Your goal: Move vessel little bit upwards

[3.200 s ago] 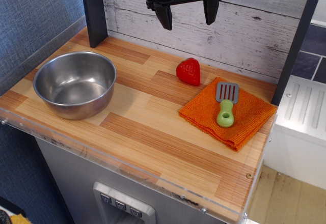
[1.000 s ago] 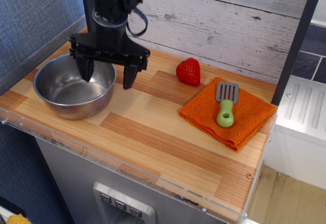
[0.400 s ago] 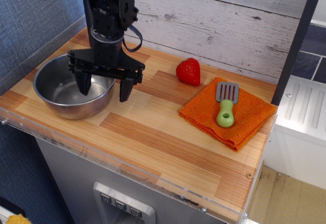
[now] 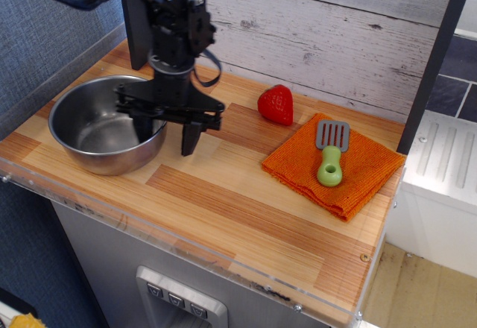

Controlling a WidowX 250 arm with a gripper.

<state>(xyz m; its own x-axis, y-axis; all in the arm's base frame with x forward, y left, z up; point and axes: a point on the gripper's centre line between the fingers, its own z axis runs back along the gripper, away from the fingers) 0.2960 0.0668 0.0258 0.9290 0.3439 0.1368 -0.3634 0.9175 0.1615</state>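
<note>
The vessel (image 4: 86, 130), a round shiny steel bowl, stands on the left part of the wooden counter (image 4: 246, 201). My black gripper (image 4: 165, 136) hangs over the bowl's right rim. One finger (image 4: 141, 128) reaches down inside the bowl and the other (image 4: 190, 140) is outside it, low over the wood. The jaws stand apart with the rim between them, and I cannot see them pressing on it. The arm hides part of the bowl's far right rim.
A red strawberry (image 4: 276, 104) lies right of the gripper. An orange cloth (image 4: 358, 171) with a green-handled spatula (image 4: 330, 156) lies further right. A dark post (image 4: 136, 26) and the plank wall (image 4: 335, 37) stand behind the bowl. The counter's front edge (image 4: 186, 250) is close.
The gripper came from high at the back wall down to the bowl. Since the last frame it has shifted a little right, turned slightly, and its fingers stand somewhat closer together.
</note>
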